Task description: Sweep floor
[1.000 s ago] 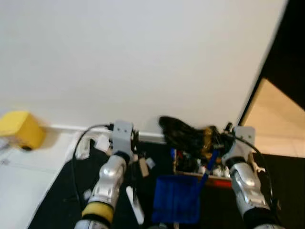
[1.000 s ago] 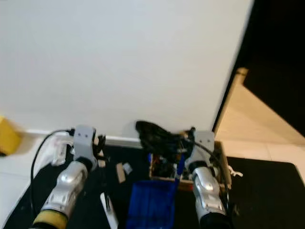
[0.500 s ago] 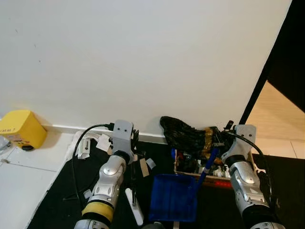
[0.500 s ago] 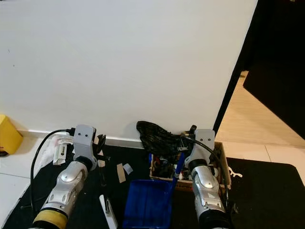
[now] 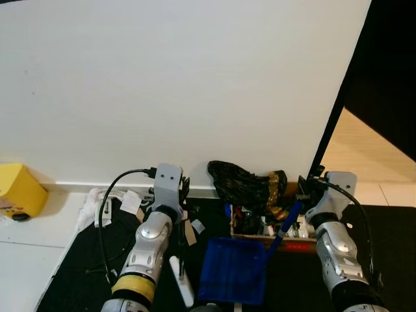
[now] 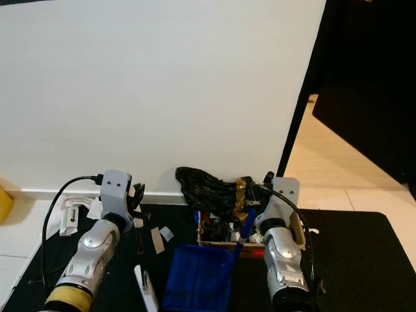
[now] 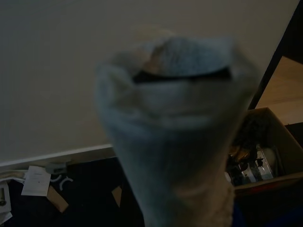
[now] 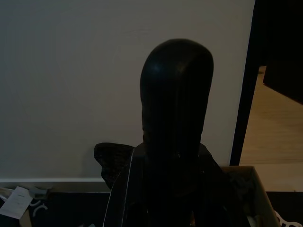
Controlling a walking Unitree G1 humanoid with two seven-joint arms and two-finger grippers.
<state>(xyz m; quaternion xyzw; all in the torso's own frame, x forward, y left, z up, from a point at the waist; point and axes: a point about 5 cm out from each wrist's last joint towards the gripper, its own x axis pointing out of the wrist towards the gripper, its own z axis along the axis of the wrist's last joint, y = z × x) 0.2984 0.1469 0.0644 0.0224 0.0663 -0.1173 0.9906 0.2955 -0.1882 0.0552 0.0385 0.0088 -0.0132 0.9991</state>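
A blue dustpan (image 5: 233, 270) hangs low in front of me over a black mat (image 5: 84, 260). Its blue handle (image 5: 284, 226) slants up to my right gripper (image 5: 304, 195), which is shut on it; the handle's dark rounded end (image 8: 175, 113) looms close in the right wrist view. A white brush (image 5: 182, 283) hangs below my left gripper (image 5: 182, 205), which is shut on its handle. That pale handle end (image 7: 175, 118) is a blur close to the left wrist camera. Paper scraps (image 5: 195, 225) lie on the mat by the wall.
A white wall stands close ahead. At its foot sit an open cardboard box (image 5: 305, 246) of clutter and a black bag (image 5: 240, 182). White packets and a cable (image 5: 127, 201) lie left; a yellow box (image 5: 19, 190) is far left. A doorway (image 5: 370, 149) opens to the right.
The whole picture has sharpened and shifted as the camera moved. Both arms have shifted a little, with brush and dustpan still held.
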